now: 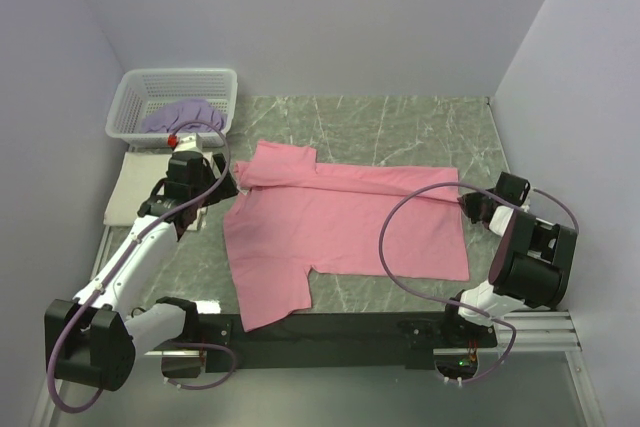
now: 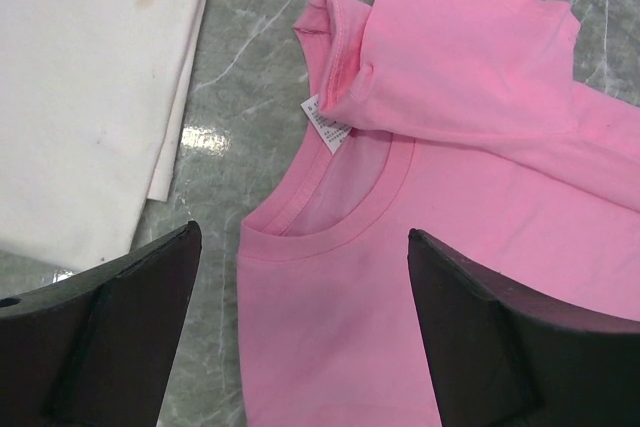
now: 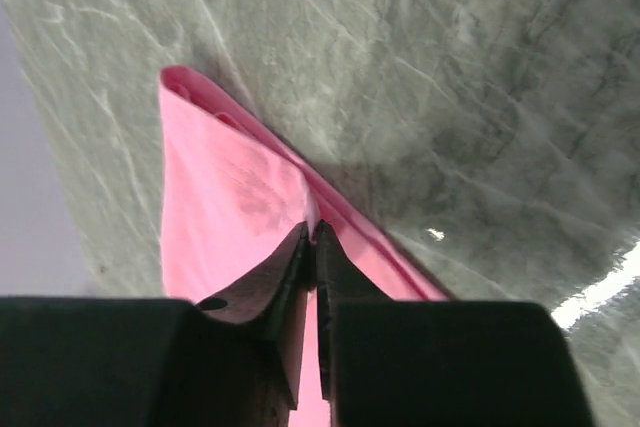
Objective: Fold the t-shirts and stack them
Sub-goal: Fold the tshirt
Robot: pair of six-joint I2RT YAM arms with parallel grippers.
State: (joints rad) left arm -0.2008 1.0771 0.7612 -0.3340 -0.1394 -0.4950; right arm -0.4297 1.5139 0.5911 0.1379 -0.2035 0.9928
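One marble table (image 1: 400,127) is carrying three shirts, one basket and two arms. The pink shirt (image 1: 340,227), the biggest item, is lying spread across the middle, with a long fold running along its far side and one sleeve pointing toward the arm bases. The white lattice basket (image 1: 130,97) is sitting in the far left corner, holding the lavender shirt (image 1: 180,115) bunched inside. The cream shirt (image 1: 125,192) is lying folded flat at the left edge, just in front of the basket. The left gripper (image 2: 302,237) is hovering over the pink collar, fingers spread wide and gripping nothing. The right gripper (image 3: 311,237) is pinching the pink shirt's right edge, fingers pressed together. One small white label (image 2: 327,124) is showing at the neck.
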